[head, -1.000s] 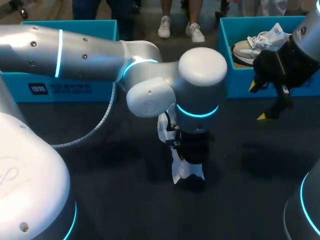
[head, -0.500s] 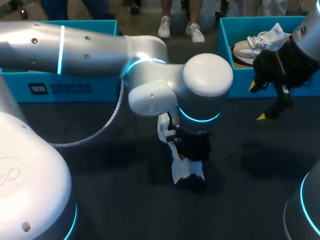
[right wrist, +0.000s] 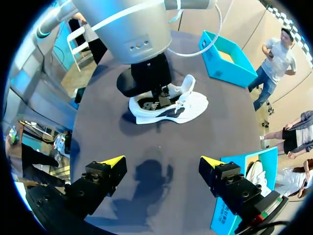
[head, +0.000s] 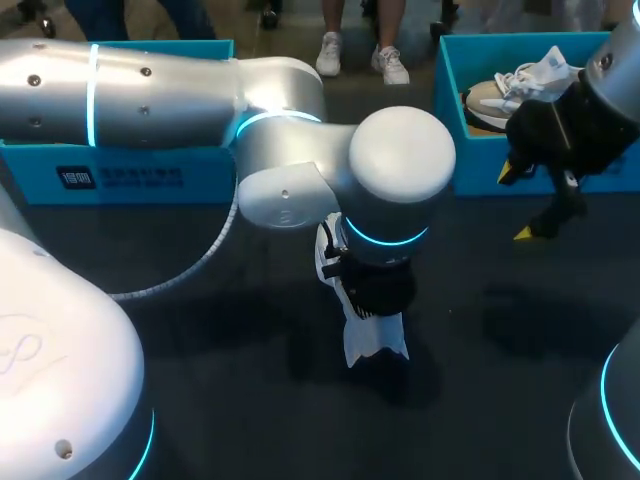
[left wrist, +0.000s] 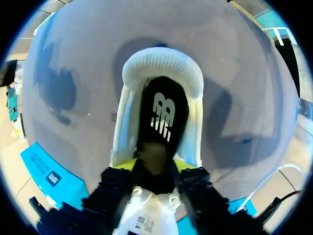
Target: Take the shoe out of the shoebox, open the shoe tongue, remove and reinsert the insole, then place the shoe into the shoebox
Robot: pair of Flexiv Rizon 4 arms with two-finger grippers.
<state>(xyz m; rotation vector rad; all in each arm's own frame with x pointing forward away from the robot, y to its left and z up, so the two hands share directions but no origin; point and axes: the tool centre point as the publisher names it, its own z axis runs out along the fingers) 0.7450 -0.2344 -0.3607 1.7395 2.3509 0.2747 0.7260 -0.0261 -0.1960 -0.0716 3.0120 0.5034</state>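
A white shoe [head: 372, 340] lies on the dark table at the centre, with my left arm coming down over it from above. In the left wrist view the shoe's heel collar [left wrist: 162, 66] is ahead of the fingers and the black insole [left wrist: 161, 112] lies flat inside. My left gripper [left wrist: 154, 165] is in the shoe's mouth, its yellow tips apart on either side of the insole's near end; the white tongue and laces [left wrist: 146, 215] bunch under it. My right gripper [head: 516, 204] hangs open and empty by the right box, the shoe [right wrist: 168, 105] lying ahead of it.
A blue shoebox [head: 447, 110] at the back right holds a second pale shoe [head: 505, 92]. Another blue box [head: 130, 175] stands at the back left behind my left arm. Bare table lies between the shoe and my right gripper [right wrist: 164, 164].
My left wrist has shifted slightly to the left over the shoe. The shoe and my right arm have kept still.
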